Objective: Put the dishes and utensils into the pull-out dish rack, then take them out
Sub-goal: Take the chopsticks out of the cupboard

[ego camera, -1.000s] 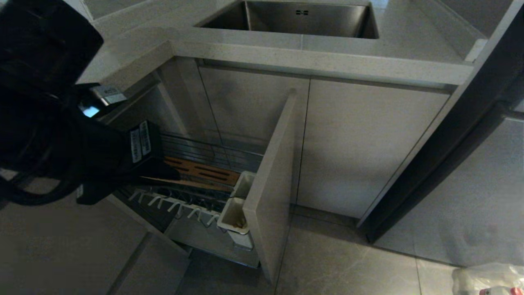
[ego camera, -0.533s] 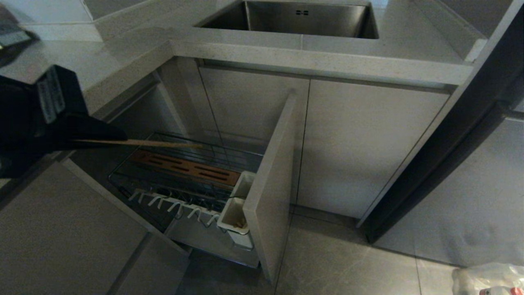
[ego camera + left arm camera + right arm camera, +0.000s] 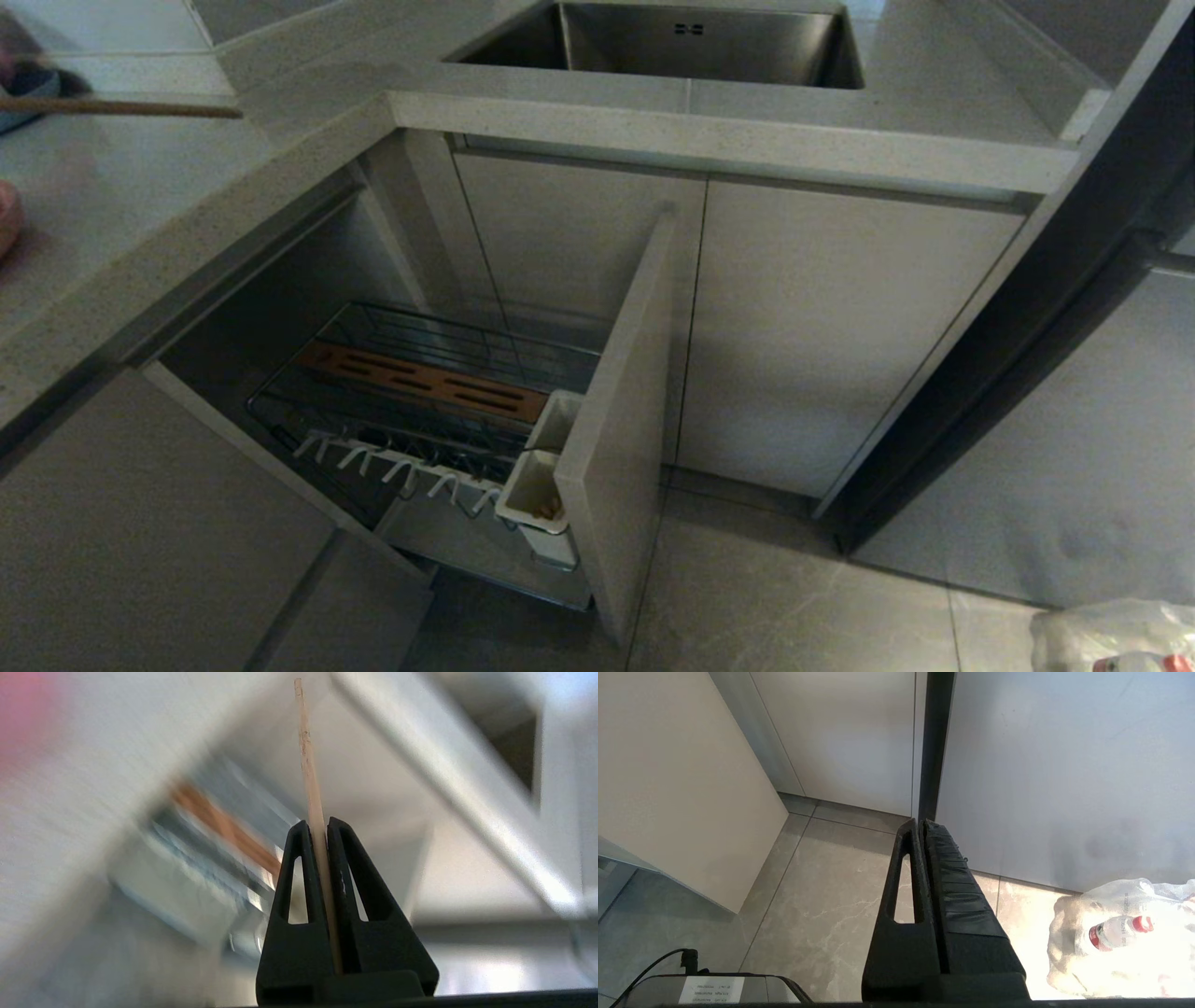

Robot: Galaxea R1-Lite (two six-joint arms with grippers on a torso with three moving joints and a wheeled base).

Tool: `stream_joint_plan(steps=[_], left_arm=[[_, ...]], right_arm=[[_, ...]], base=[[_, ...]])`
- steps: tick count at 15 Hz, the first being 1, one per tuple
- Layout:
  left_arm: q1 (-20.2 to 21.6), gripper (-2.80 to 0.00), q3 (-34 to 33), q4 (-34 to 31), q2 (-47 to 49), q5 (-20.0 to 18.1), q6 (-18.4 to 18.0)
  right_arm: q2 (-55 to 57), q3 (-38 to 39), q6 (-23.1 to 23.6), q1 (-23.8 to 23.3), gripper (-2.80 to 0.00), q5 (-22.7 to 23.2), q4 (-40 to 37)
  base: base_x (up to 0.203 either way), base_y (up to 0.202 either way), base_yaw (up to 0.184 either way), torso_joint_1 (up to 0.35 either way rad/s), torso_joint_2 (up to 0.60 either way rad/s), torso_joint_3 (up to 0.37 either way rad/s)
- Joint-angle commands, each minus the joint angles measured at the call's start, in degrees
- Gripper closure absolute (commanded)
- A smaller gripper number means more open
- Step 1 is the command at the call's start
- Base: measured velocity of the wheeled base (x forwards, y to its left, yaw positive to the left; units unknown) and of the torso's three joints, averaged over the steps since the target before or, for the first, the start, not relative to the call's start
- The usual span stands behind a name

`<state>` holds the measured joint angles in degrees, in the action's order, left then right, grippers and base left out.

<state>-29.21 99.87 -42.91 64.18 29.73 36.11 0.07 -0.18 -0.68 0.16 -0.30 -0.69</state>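
Above the countertop point(image 3: 112, 187): one left gripper point(image 3: 317, 828) clamped tight on a chopstick point(image 3: 308, 760); below, one pulled-out dish rack point(image 3: 420, 392), two white utensil cups point(image 3: 532, 495). Near floor, right gripper point(image 3: 922, 826) closed, empty-handed.

No legible text, seemingly.

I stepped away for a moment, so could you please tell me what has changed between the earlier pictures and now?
The left gripper, shut on the chopstick, lifted it out of the rack and up to the left; it now hangs level over the counter, with the gripper itself past the head view's edge. The rack stays pulled out, its cups in place. The right gripper stays shut near the floor.
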Motion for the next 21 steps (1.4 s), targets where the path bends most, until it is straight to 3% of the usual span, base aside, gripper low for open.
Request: stream_joint_plan(steps=[1, 3, 5, 7, 10, 12, 15, 21], left_arm=[[8.31, 0.0, -0.39, 2.77, -2.83, -0.16, -1.57], [16.46, 0.0, -2.83, 7.25, -4.54, -0.72, -3.4], [22.18, 0.0, -11.5, 13.19, -6.79, -0.9, -4.33], [27.23, 0.0, -22.28, 27.84, -8.14, -0.93, -8.13], [33.34, 0.0, -36.16, 53.82, -8.55, -0.99, -18.34], [36.54, 0.0, -42.24, 65.59, -7.67, -2.0, -23.17], [40.99, 0.0, -45.84, 71.3, -5.09, -4.27, -24.74], [46.02, 0.0, -45.35, 70.55, 0.81, -8.68, -21.29]], right_arm=[[0.01, 0.01, -0.02, 0.02, 0.0, -0.03, -0.01], [0.01, 0.01, -0.02, 0.02, 0.0, -0.02, -0.01], [0.01, 0.01, -0.02, 0.02, 0.0, -0.05, -0.01], [0.01, 0.01, -0.02, 0.02, 0.0, 0.04, -0.01], [0.01, 0.01, -0.02, 0.02, 0.0, 0.01, -0.01], [0.01, 0.01, -0.02, 0.02, 0.0, -0.05, -0.01], [0.01, 0.01, -0.02, 0.02, 0.0, -0.05, -0.01], [0.01, 0.01, -0.02, 0.02, 0.0, 0.04, -0.01]], base=[[0.0, 0.0, 0.0, 0.0, 0.0, 0.0], [0.0, 0.0, 0.0, 0.0, 0.0, 0.0], [0.0, 0.0, 0.0, 0.0, 0.0, 0.0], [0.0, 0.0, 0.0, 0.0, 0.0, 0.0], [0.0, 0.0, 0.0, 0.0, 0.0, 0.0], [0.0, 0.0, 0.0, 0.0, 0.0, 0.0], [0.0, 0.0, 0.0, 0.0, 0.0, 0.0], [0.0, 0.0, 0.0, 0.0, 0.0, 0.0]])
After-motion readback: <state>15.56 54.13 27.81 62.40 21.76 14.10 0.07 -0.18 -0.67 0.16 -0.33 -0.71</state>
